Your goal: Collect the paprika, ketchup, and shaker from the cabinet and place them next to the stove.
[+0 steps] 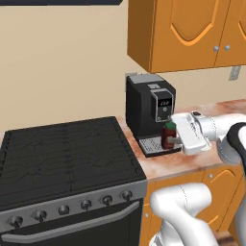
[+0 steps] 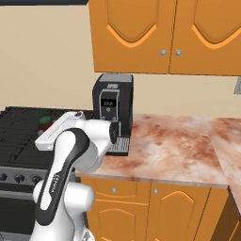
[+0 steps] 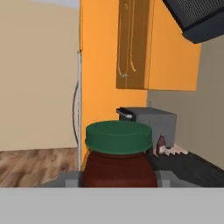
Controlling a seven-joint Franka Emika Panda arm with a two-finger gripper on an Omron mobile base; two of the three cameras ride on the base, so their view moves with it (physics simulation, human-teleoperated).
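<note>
Gripper (image 1: 172, 136) clamped on paprika (image 1: 168, 134), jar upright, held just right of stove (image 1: 67, 158); coffee machine (image 1: 150, 103) just behind; ketchup (image 3: 161, 145) far beyond stove

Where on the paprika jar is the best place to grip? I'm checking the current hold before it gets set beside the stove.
Grip the paprika across its squat dark-red body, just under the green lid, coming in level from the side. It stands upright; the lid's overhang checks slipping. The gripper holds it so, above the counter.
</note>
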